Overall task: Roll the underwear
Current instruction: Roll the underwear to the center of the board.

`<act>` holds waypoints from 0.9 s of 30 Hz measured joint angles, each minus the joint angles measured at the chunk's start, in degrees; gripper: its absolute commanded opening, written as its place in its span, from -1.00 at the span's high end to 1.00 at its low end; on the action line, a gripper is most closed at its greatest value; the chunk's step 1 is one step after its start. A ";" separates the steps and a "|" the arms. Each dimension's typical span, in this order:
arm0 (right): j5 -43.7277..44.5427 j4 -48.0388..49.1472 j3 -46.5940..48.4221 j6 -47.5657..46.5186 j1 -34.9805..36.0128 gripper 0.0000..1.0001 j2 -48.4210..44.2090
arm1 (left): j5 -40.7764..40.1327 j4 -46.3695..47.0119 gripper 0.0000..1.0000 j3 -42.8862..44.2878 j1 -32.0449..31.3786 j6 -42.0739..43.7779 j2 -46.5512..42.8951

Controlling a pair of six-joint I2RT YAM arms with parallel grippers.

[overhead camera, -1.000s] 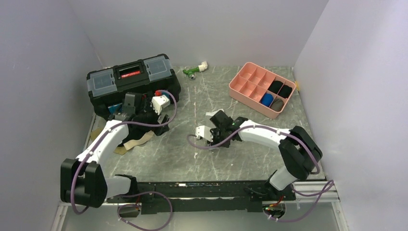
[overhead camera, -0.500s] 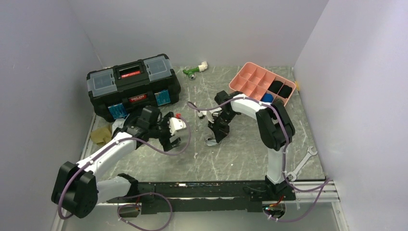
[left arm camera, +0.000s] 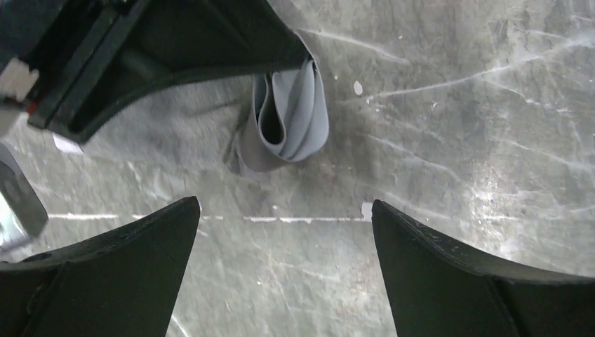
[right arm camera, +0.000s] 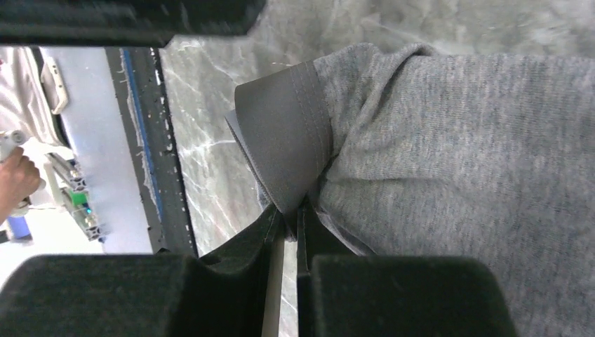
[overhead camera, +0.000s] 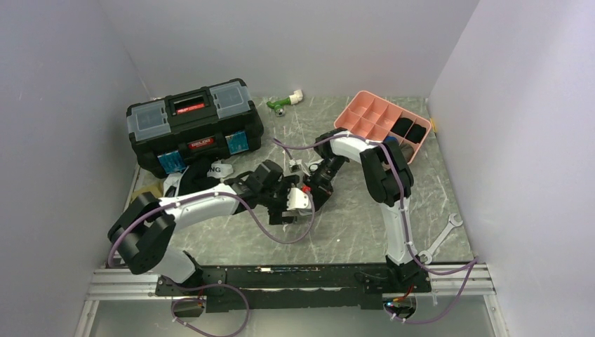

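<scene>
Grips soft grey cloth underwear [right arm camera: 456, 161] by its waistband at mid-table with tightly pinched right gripper [right arm camera: 284, 217]; hovers wide-spread, empty left gripper [left arm camera: 281, 235] just beside. Holds black rolled bundles [overhead camera: 410, 129] in pink plastic compartment tray [overhead camera: 365, 116], neighbouring cells partly blocked by right arm [overhead camera: 384, 172].

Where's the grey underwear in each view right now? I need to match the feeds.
Top external: mid-table, barely visible beneath the right gripper.
Left wrist: grey underwear upper centre, folded.
Right wrist: fills the right half, waistband pinched.
Shared landmark: the marbled table.
</scene>
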 measured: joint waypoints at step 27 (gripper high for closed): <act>-2.82 -4.59 -0.02 -1.18 0.04 0.99 2.27 | -5.64 5.75 0.10 4.11 -8.50 3.34 12.52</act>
